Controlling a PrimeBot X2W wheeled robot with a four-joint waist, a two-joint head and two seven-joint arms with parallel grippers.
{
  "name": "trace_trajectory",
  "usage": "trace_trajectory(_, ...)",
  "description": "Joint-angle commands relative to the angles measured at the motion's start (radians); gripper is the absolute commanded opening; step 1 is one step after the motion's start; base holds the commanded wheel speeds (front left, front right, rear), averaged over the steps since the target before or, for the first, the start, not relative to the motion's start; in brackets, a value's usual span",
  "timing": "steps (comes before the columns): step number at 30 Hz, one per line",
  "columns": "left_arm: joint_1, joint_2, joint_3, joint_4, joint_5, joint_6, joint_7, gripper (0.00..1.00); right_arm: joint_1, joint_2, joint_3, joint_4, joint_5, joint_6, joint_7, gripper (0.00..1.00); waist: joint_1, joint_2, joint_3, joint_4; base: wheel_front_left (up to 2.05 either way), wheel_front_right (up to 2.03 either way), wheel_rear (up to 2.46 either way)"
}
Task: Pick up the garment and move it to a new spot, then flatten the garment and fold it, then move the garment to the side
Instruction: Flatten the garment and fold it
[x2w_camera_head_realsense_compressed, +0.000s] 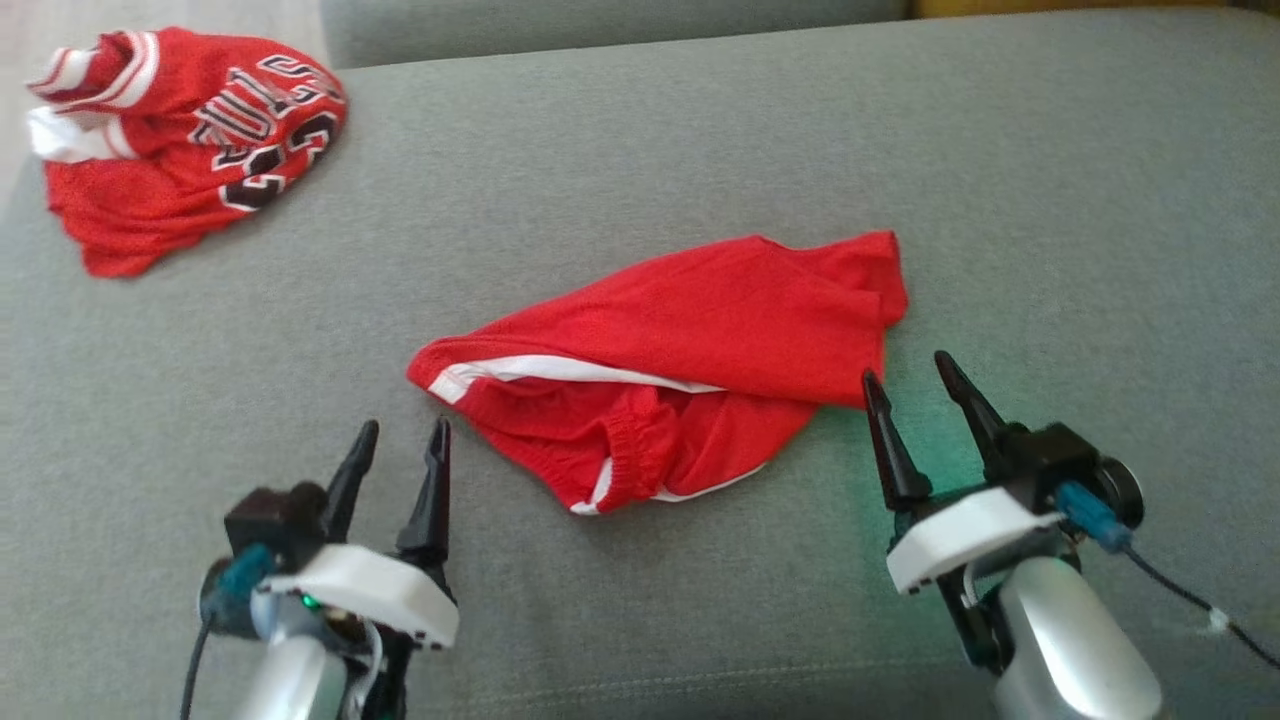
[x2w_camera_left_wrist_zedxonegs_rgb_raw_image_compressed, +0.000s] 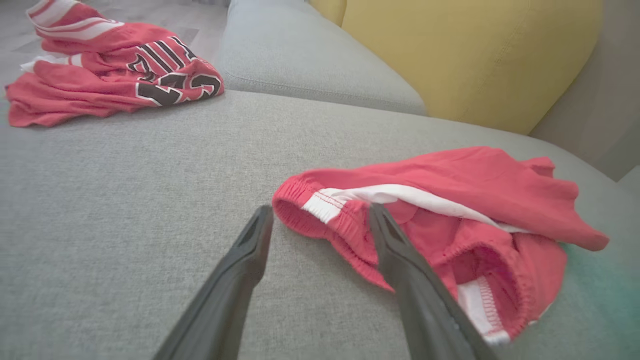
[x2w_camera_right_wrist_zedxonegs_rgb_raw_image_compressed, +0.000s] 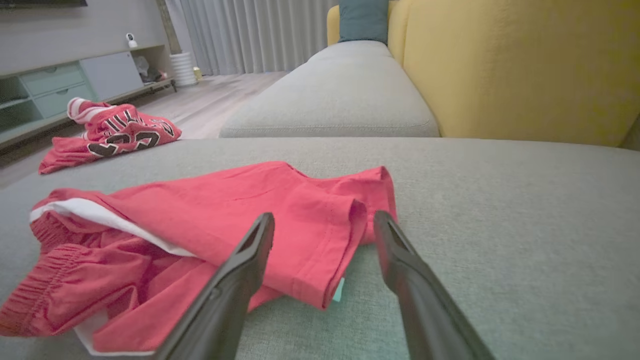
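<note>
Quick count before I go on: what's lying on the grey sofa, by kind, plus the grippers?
Red mesh jersey with black white-outlined lettering: 1
Plain red cloth with white stripe and elastic band: 1
Dark two-finger grippers, both open: 2 (left gripper, right gripper)
Total: 4

We see soft, even daylight and only faint shadows under the red cloth (x2w_camera_head_realsense_compressed: 700, 320). A small green glow sits on the grey sofa (x2w_camera_head_realsense_compressed: 842, 478). The head view looks a little fuzzy. In the wrist views the close jaws are blurry and the edges bend.
</note>
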Motion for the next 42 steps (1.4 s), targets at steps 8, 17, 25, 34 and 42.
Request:
trace_trajectory(8, 0.062, -0.038, 0.055, -0.169, 0.047, 0.004, -0.012, 1.0, -0.183, -0.003, -0.009, 0.194, -0.047, 0.008, 0.013, 1.0, 0.0, 0.0, 0.004, 0.067, 0.0, 0.0, 0.0)
trace_trajectory(17, 0.075, -0.056, 0.078, -0.21, 0.085, -0.002, -0.012, 1.0, -0.296, -0.003, -0.083, 0.408, -0.079, 0.008, 0.021, 1.0, 0.0, 0.0, 0.023, 0.127, 0.0, 0.0, 0.0)
trace_trajectory(25, 0.088, -0.066, 0.112, -0.216, 0.101, -0.012, -0.012, 1.0, -0.344, -0.003, -0.035, 0.451, -0.027, 0.008, -0.001, 0.0, 0.0, 0.0, 0.021, 0.128, 0.0, 0.0, 0.0)
trace_trajectory(34, 0.1, -0.076, 0.124, -0.22, 0.115, -0.017, -0.012, 1.0, -0.355, -0.003, 0.026, 0.292, 0.042, 0.008, -0.002, 0.0, 0.0, 0.0, 0.01, 0.11, 0.0, 0.0, 0.0)
trace_trajectory(42, 0.081, -0.081, 0.119, -0.22, 0.123, -0.031, -0.012, 1.0, -0.474, -0.003, -0.024, 0.344, 0.002, 0.008, 0.087, 0.0, 0.0, 0.0, 0.03, 0.14, 0.0, 0.0, 0.0)
